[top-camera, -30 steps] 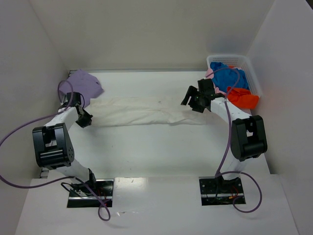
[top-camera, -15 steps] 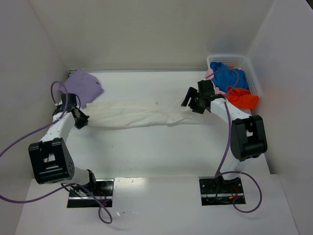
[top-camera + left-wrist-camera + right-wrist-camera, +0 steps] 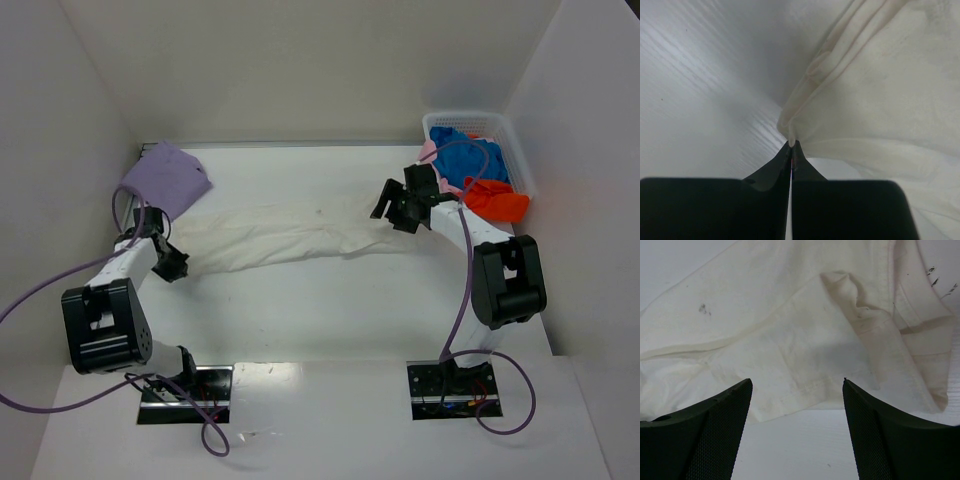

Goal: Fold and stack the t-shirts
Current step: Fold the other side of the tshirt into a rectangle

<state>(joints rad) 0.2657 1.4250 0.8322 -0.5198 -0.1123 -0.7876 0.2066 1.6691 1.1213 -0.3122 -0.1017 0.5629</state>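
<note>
An off-white t-shirt [image 3: 285, 233] lies stretched across the middle of the table, folded into a long band. My left gripper [image 3: 176, 264] is shut on its left corner [image 3: 790, 134], with cloth pinched between the fingertips. My right gripper [image 3: 393, 209] is open and empty just above the shirt's right end [image 3: 805, 355]. A folded lavender t-shirt [image 3: 168, 178] lies at the far left corner. Blue [image 3: 470, 160], orange-red [image 3: 500, 203] and pale pink [image 3: 428, 150] shirts sit in the basket.
The white mesh basket [image 3: 510, 135] stands at the far right against the wall. White walls close in the table on the left, back and right. Purple cables loop beside each arm.
My left gripper has pulled the shirt's left corner toward the near edge, so the left end now slants forward. The right gripper has stayed in place, open.
</note>
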